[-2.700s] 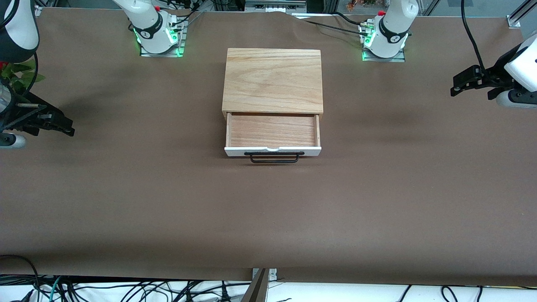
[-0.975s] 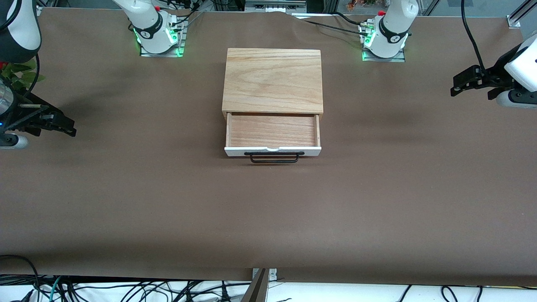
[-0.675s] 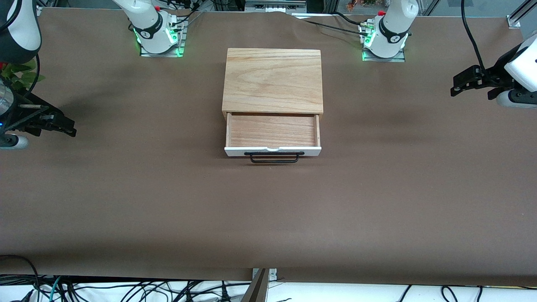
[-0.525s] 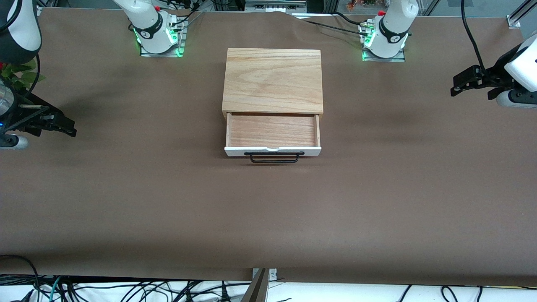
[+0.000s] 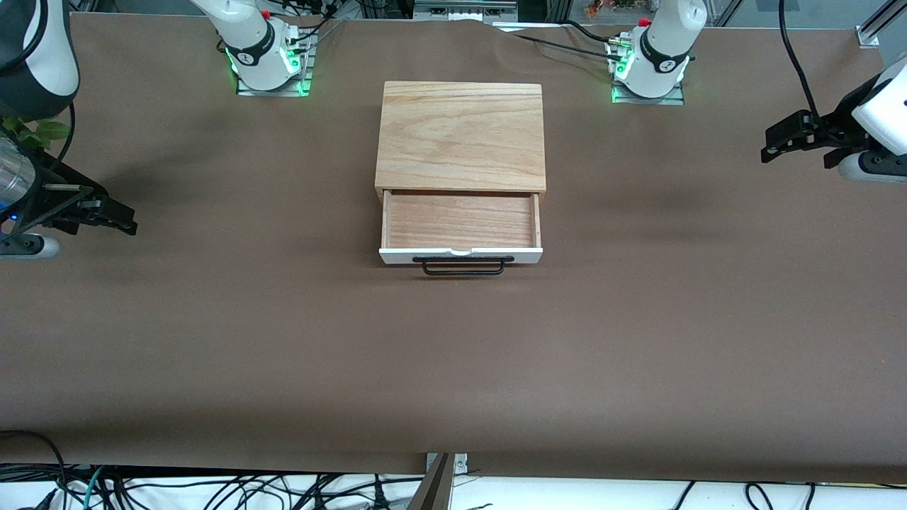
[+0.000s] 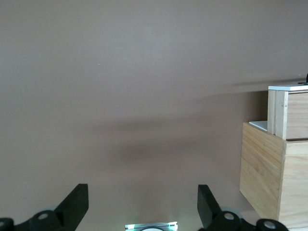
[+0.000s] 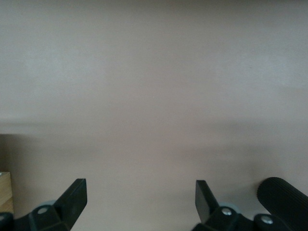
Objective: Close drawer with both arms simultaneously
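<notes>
Hands first, in the front view: the left arm's black two-finger hand hangs over the left arm's end of the brown-covered desk, and the right arm's black two-finger hand hangs over the right arm's end, both well apart from the light-wood box at the desk's middle. Its shallow light-wood drawer with white front panel and long black wire handle stands pulled out toward the front camera. No writing can be read on box or drawer

Left wrist view: the left hand has its fingers spread wide, nothing between them; the box and drawer show at the edge

Right wrist view: the right hand is likewise spread and empty above bare desk
</notes>
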